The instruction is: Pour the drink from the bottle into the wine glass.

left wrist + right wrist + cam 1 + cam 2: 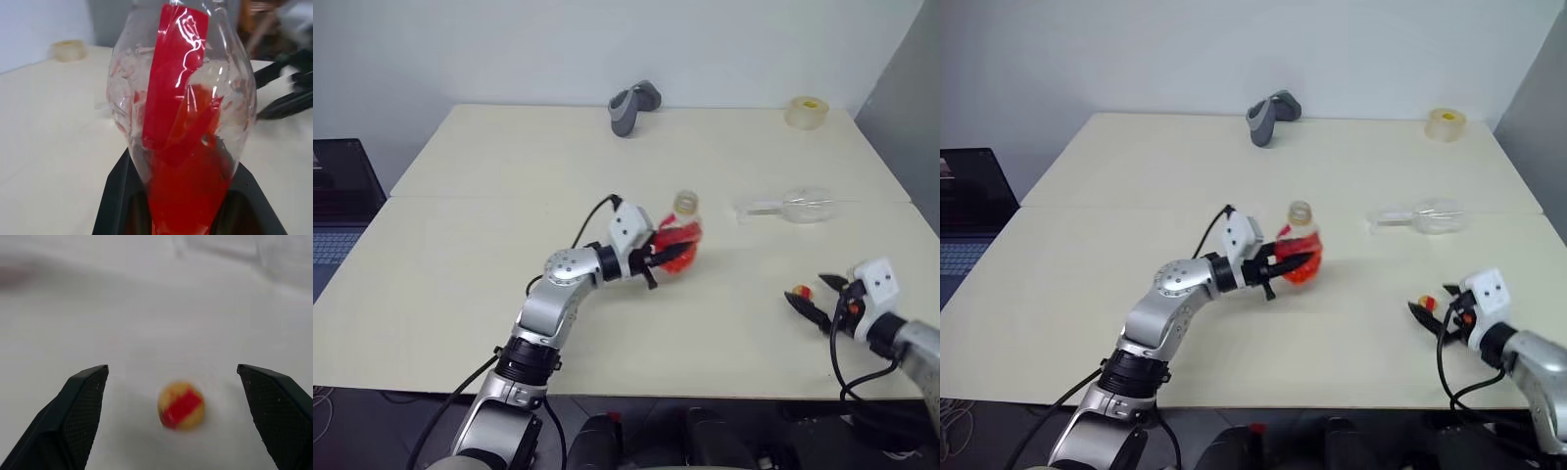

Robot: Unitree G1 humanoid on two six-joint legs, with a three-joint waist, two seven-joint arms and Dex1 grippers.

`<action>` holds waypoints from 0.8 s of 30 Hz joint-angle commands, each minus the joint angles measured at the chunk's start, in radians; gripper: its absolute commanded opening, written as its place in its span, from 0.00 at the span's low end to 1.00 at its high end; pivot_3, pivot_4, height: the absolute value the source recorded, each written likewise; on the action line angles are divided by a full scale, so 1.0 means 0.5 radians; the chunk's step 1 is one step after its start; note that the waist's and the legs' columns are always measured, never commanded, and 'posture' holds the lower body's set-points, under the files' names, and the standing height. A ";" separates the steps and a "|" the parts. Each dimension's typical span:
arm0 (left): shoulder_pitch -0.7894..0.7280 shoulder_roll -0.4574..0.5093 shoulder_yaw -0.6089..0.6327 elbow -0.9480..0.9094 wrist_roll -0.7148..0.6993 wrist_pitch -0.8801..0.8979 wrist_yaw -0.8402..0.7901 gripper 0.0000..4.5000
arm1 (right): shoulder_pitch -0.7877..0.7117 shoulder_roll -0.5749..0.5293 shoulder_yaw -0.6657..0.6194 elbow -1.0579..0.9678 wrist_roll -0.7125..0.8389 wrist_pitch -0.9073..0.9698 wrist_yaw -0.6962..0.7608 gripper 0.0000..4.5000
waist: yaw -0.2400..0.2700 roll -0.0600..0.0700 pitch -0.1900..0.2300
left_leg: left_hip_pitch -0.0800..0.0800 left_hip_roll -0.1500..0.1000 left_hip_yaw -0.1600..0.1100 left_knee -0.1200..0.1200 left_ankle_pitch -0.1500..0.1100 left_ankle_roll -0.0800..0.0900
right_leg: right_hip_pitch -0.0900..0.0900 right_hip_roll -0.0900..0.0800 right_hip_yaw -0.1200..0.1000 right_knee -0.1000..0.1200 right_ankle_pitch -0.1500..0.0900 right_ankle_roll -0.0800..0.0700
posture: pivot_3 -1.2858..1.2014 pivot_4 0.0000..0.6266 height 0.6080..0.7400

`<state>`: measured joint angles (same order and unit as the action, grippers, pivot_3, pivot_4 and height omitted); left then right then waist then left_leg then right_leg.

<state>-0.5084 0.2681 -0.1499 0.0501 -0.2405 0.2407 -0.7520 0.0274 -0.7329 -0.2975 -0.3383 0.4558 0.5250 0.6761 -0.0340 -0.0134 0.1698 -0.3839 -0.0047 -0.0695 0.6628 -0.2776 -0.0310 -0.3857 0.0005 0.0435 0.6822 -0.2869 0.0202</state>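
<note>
Left tool (668,254) is clamped on the uncapped bottle (682,239). Right tool (815,297) is spread apart. Wine glass (798,207), at two o'clock, is tipped sideways.

Surface (489,294): plain pale cream, no pattern. Bottle (683,235): clear plastic with a solid red label strip; the drink (188,196) inside is translucent bright red-orange. Cap (181,405), lying off the bottle near the front right edge: yellow with a red band. Wine glass (803,206), toward the right edge: clear, colourless. Tape roll (807,111), back right corner: translucent yellowish. Object at the back edge (632,106): grey. End effector fingers (83,401): black, with a fine mesh texture on the inner faces.
</note>
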 commanded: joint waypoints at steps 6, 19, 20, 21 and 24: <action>-0.047 0.079 0.445 0.437 0.181 -0.497 0.573 0.20 | -0.736 0.219 0.695 -0.151 -0.128 -0.124 0.118 1.00 | 0.012 -0.003 0.001 | -0.004 0.000 -0.005 0.000 0.000 0.000 | -0.001 0.000 -0.004 -0.002 0.000 0.000 | 0.52 0.24 1.00; -0.323 0.155 0.702 1.379 0.152 -0.804 0.733 0.19 | -1.111 0.592 1.159 0.151 -0.445 -0.182 0.106 1.00 | 0.062 -0.006 0.001 | -0.021 -0.006 -0.010 0.015 0.001 -0.001 | -0.008 -0.011 -0.014 0.000 0.001 0.001 | 0.52 0.24 1.00; -0.337 0.158 0.703 1.418 0.158 -0.827 0.731 0.19 | -1.102 0.598 1.168 0.137 -0.450 -0.179 0.109 1.00 | 0.061 -0.006 0.001 | -0.020 -0.006 -0.010 0.015 0.001 -0.001 | -0.008 -0.010 -0.014 0.000 0.001 0.001 | 0.52 0.24 1.00; -0.345 0.157 0.707 1.445 0.156 -0.842 0.729 0.27 | -1.093 0.603 1.175 0.121 -0.452 -0.172 0.110 1.00 | 0.059 -0.006 0.001 | -0.020 -0.005 -0.010 0.014 0.001 -0.001 | -0.008 -0.010 -0.014 0.000 0.001 0.001 | 0.52 0.24 1.00; -0.326 0.146 0.718 1.449 0.136 -0.870 0.711 0.50 | -1.065 0.608 1.180 0.079 -0.459 -0.158 0.113 1.00 | 0.055 -0.005 0.001 | -0.020 -0.005 -0.010 0.013 0.001 -0.001 | -0.009 -0.010 -0.014 0.000 0.001 0.001 | 0.52 0.24 1.00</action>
<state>-0.6720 0.3346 0.2004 0.7683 -0.1603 -0.1768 -0.3863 -0.5036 -0.4304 0.2969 -0.2472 0.2235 0.4583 0.7267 -0.0067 -0.0162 0.1702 -0.3937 -0.0071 -0.0746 0.6695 -0.2772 -0.0316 -0.3900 -0.0043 0.0363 0.6822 -0.2866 0.0205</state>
